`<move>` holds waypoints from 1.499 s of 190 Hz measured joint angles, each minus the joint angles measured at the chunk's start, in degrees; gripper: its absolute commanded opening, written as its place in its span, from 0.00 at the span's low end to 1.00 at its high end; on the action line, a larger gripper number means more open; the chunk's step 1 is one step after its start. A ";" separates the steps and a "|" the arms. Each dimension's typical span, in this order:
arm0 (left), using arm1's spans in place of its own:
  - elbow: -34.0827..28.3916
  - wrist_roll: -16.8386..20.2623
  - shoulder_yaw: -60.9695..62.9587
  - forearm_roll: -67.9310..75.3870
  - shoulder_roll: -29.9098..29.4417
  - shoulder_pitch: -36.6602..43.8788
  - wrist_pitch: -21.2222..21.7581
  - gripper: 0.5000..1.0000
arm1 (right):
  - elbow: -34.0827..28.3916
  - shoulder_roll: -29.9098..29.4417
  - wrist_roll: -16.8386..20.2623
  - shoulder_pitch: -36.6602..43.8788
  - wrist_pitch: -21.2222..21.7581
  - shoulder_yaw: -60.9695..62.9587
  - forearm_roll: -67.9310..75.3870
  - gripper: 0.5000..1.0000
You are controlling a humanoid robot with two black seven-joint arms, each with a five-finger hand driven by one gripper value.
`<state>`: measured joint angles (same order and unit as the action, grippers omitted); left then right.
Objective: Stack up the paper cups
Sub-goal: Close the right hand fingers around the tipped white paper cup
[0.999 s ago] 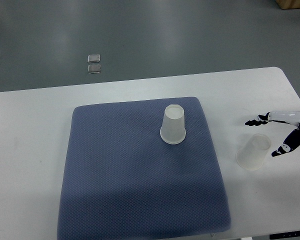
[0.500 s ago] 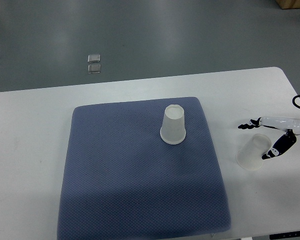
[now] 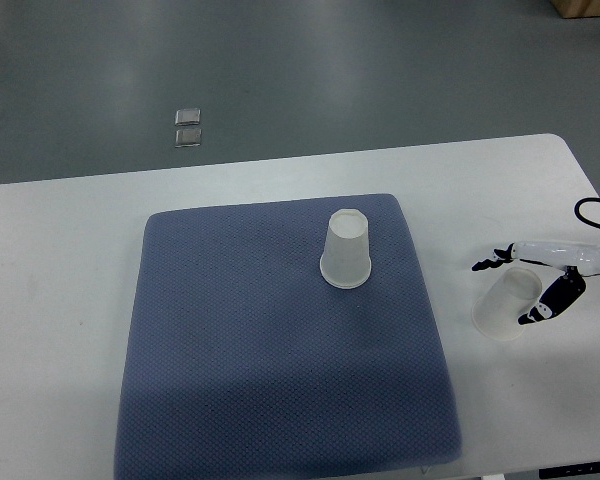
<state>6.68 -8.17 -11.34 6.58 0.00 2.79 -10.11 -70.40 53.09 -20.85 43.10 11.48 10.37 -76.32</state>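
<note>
One white paper cup (image 3: pixel 346 250) stands upside down on the blue-grey mat (image 3: pixel 270 350), toward its far right part. A second, translucent white cup (image 3: pixel 500 310) stands upside down on the bare table right of the mat. My right hand (image 3: pixel 510 291) reaches in from the right edge, its fingers spread. The black fingertips (image 3: pixel 486 264) lie just beyond the cup's top and the thumb (image 3: pixel 538 311) is at its right side. The hand brackets the cup, and no firm hold shows. The left arm is out of view.
The white table (image 3: pixel 60 300) ends just past the mat, with grey floor beyond. Two small square plates (image 3: pixel 188 127) lie on the floor. A black cable loop (image 3: pixel 595 212) shows by the right wrist.
My right hand has moved left, so its fingers and thumb now straddle the top of the right-hand cup. Neither cup has moved.
</note>
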 measured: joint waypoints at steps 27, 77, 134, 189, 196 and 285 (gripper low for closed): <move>0.00 0.00 0.00 0.00 0.00 0.00 0.00 1.00 | 0.20 -0.12 0.02 -0.11 -0.04 0.00 -0.30 0.67; 0.00 0.00 0.00 0.00 0.00 -0.02 0.00 1.00 | 0.72 -0.44 0.02 -0.26 0.00 -0.08 -1.03 0.67; 0.00 0.00 0.00 0.00 0.00 -0.01 0.00 1.00 | 0.79 -0.45 -0.06 -0.30 0.03 -0.08 -1.79 0.63; 0.00 0.00 0.00 0.00 0.00 -0.01 0.00 1.00 | 0.79 -0.45 -0.14 -0.30 0.12 -0.04 -3.37 0.52; 0.00 0.00 0.00 0.00 0.00 -0.01 0.00 1.00 | 0.79 -0.45 -0.15 -0.30 0.12 -0.03 -3.47 0.52; 0.00 0.00 0.00 0.00 0.00 -0.01 0.00 1.00 | 0.79 0.37 -2.09 1.00 0.53 0.96 -3.29 0.33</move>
<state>6.68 -8.17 -11.34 6.58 0.00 2.79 -10.11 -69.61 53.46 -22.94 44.11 12.01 11.33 -79.61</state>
